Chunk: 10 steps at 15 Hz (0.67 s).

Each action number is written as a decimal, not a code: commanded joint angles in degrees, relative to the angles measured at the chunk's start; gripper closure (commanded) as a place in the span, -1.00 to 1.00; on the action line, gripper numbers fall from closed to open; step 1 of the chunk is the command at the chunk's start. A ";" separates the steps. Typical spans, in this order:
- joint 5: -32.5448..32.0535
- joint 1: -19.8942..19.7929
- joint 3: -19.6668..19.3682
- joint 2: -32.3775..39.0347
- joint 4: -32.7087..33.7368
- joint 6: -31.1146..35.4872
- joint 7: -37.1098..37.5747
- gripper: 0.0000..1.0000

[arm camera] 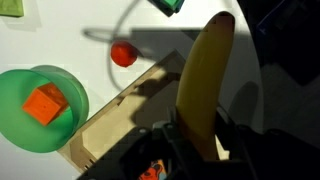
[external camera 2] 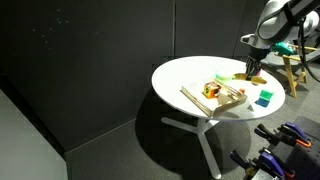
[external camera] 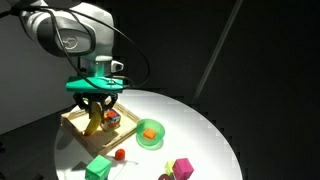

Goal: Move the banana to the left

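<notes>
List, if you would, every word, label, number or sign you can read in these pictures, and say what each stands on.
No text can be read in any view.
The banana, gripped in the pincer, shows no sticker or print.
The green bowl, the orange block in it and the red ball are plain.
Dark lines on the white robot arm in an exterior view are too blurred to tell whether any is lettering.

A green bowl (external camera: pixel 160 127) holding an orange block (external camera: pixel 150 134) sits on a round white table (external camera: pixel 205 125), near a red ball (external camera: pixel 119 154), green cube (external camera: pixel 98 167) and wooden tray (external camera: pixel 72 122).
</notes>
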 commanded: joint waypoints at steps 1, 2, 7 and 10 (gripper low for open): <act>4.51 0.35 0.41 1.34 1.61 0.74 -8.27 0.70; 5.43 0.32 0.57 1.54 1.63 0.90 -10.36 0.70; 7.76 -0.02 1.04 1.81 0.98 1.22 -18.99 0.70; 7.92 -0.03 1.12 1.62 0.05 2.22 -22.61 0.70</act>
